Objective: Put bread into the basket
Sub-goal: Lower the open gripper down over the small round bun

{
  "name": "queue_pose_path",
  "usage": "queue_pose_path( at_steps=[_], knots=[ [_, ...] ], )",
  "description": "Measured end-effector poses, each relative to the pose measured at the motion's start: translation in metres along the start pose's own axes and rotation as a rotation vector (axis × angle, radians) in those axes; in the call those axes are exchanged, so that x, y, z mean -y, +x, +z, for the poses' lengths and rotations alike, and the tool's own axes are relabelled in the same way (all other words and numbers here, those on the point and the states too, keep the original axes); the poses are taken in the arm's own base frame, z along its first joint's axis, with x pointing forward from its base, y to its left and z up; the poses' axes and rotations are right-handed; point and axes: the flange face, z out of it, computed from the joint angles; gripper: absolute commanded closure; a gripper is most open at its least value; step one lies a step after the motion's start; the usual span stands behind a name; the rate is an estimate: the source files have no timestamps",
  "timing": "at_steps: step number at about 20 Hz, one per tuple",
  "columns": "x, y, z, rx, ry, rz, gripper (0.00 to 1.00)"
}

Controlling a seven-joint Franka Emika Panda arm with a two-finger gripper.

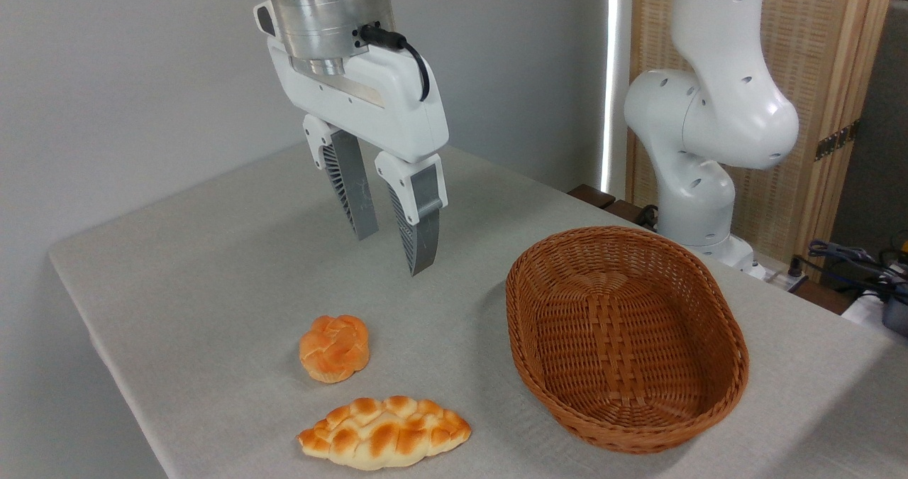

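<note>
The bread [334,347], a small round knotted bun with a golden-orange crust, lies on the grey tablecloth near the front left. The basket [716,301], a large oval reddish-brown wicker one, stands empty to its right. My gripper [394,253] hangs in the air above and behind the bun, a little to its right. Its two grey ribbed fingers [418,232] are apart and hold nothing. The bun and the basket do not touch.
A longer braided loaf [384,433] with pointed ends lies in front of the bun near the table's front edge. The arm's white base [699,181] stands behind the basket. Cables [851,259] and a wooden screen are at the far right.
</note>
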Motion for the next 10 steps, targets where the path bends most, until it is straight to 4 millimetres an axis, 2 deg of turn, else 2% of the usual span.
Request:
queue_pose_path(
  at_steps=[10],
  knots=[
    [0.0032,-0.0027,0.0007,0.0,-0.002,-0.007,0.0]
  ],
)
